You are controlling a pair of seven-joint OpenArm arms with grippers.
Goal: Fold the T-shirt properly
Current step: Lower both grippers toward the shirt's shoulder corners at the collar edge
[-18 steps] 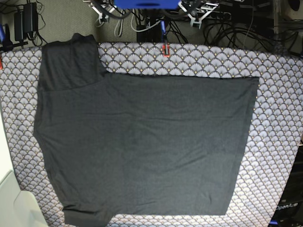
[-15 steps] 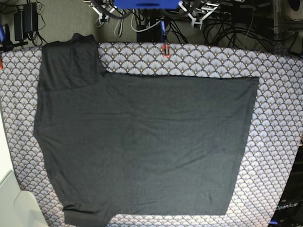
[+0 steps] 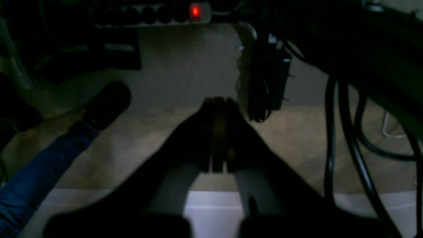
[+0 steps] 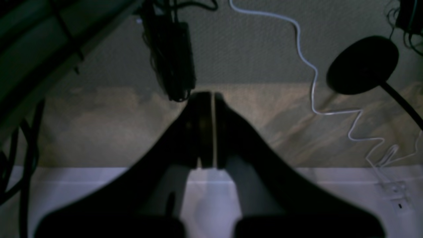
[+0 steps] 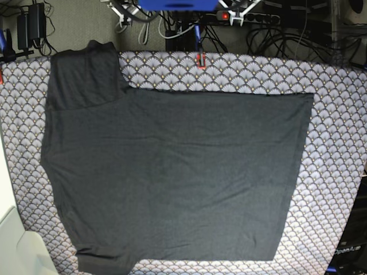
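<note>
Your T-shirt [image 5: 172,172] lies spread flat, plain side up, across the patterned tablecloth [image 5: 338,143] on the worktop, one sleeve at the far left corner and another at the near left edge. Laid out like this, its hems and sleeves are easy to reach for a first fold, which looks not yet begun. Both arms are parked off the cloth. Your left gripper [image 3: 218,132] and right gripper [image 4: 206,129] have their jaws clenched on nothing, pointing at the floor beyond the worktop's edge.
</note>
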